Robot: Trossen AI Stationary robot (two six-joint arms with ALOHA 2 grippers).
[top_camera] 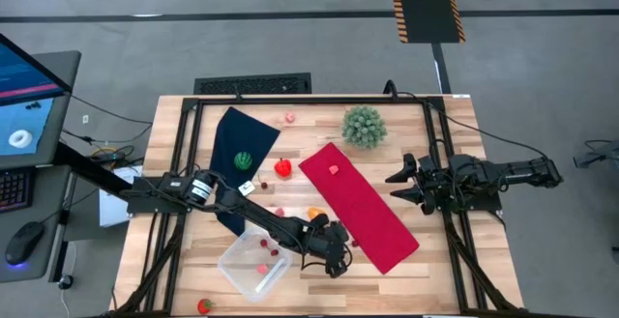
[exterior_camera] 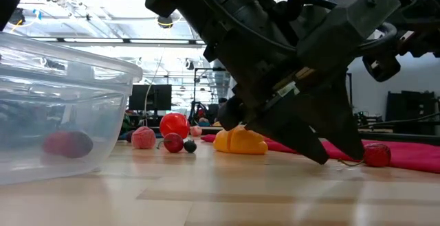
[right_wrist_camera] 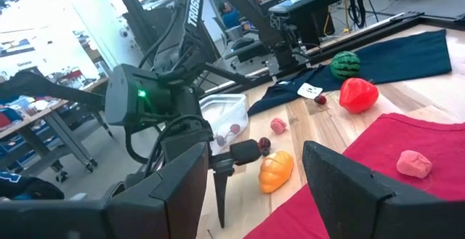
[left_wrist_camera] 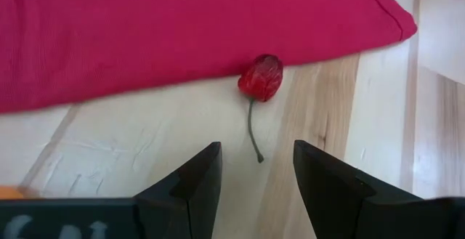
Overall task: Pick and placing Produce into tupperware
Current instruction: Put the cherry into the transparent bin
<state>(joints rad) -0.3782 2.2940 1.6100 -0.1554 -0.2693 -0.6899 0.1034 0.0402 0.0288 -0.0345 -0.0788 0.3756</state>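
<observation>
Cherry [left_wrist_camera: 261, 78] beside cloth [left_wrist_camera: 182, 28] edge

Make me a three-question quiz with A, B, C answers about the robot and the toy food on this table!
1. Where is the small red cherry?
A. inside the clear box
B. on the wood beside the red cloth's edge
C. on the dark blue cloth

2. What colour is the long cloth in the middle of the table?
A. red
B. yellow
C. white

3. How is the left hand?
A. shut on the cherry
B. open, just short of the cherry
C. holding the box

Answers:
1 B, the left wrist view shows it on bare wood by the cloth's hem.
2 A, it is red in every view.
3 B, its fingers stand apart with nothing between them.
</observation>
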